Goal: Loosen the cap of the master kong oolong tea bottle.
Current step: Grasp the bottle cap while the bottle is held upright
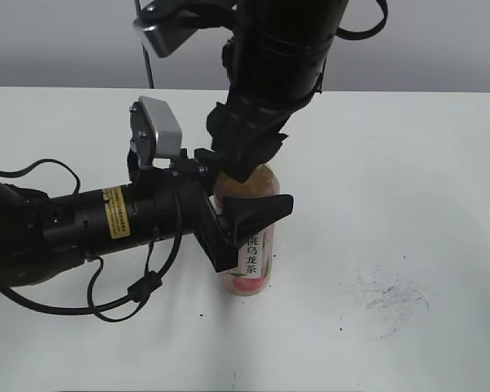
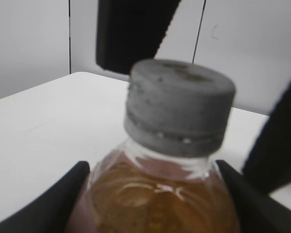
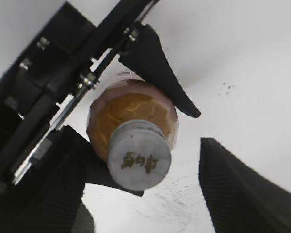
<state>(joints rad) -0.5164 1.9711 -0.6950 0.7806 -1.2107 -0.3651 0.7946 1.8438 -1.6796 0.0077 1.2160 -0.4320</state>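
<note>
Exterior: bottle point(image 1: 249, 245) upright on white bench point(image 1: 408, 204), mid-scene. Left gripper point(image 1: 249, 224) comes in from the left, fingers clamped on bottle body at the label. Right gripper point(image 1: 249, 167) hangs over bottle top, cap hidden here.
Left wrist: grey cap point(image 2: 179, 107) seated on the neck, amber tea below; left fingers point(image 2: 53, 199) against both shoulders.
Right wrist: cap point(image 3: 138, 155) seen from above, dark logo on top. Right fingers point(image 3: 242, 189) apart, flanking cap, clear gap on one side.

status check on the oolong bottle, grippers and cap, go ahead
Left gripper clamped on the bottle, bottle upright on table. Right gripper above, jaws open either side of the cap, not gripping. Nothing in the way.
</note>
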